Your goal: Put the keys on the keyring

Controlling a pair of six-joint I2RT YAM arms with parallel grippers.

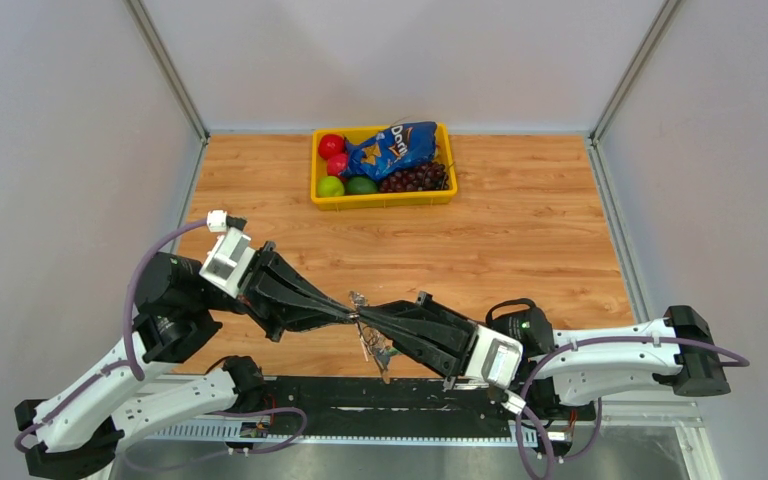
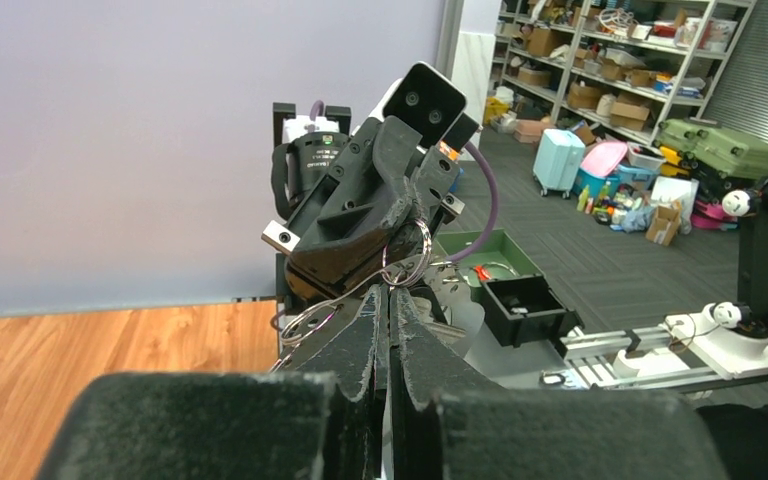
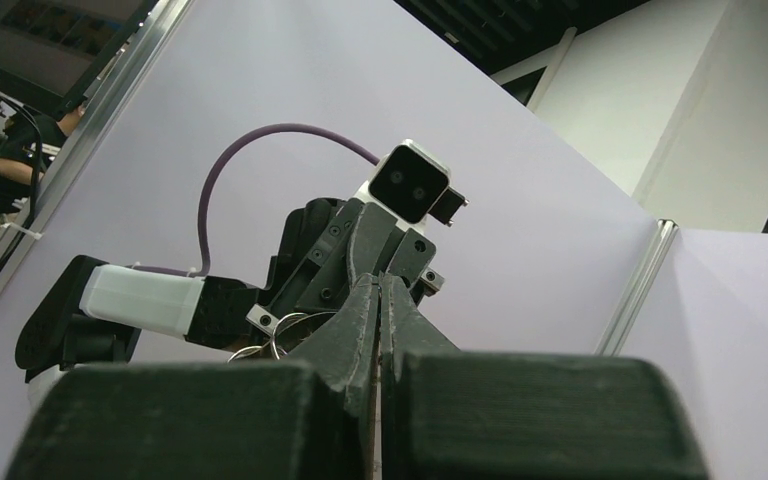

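Keyring aloft near table's 6 o'clock edge; keys dangling just below, at its 6. Threaded or not: can't tell. Left gripper & right gripper both pressed together, tip to tip at ring. Prob. mid-task, threading unconfirmed.

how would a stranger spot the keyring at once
Look at the table's near edge, where the left tool and right tool meet tip to tip. The keyring is the thin silvery wire loop between those tips, bright against their black plastic.
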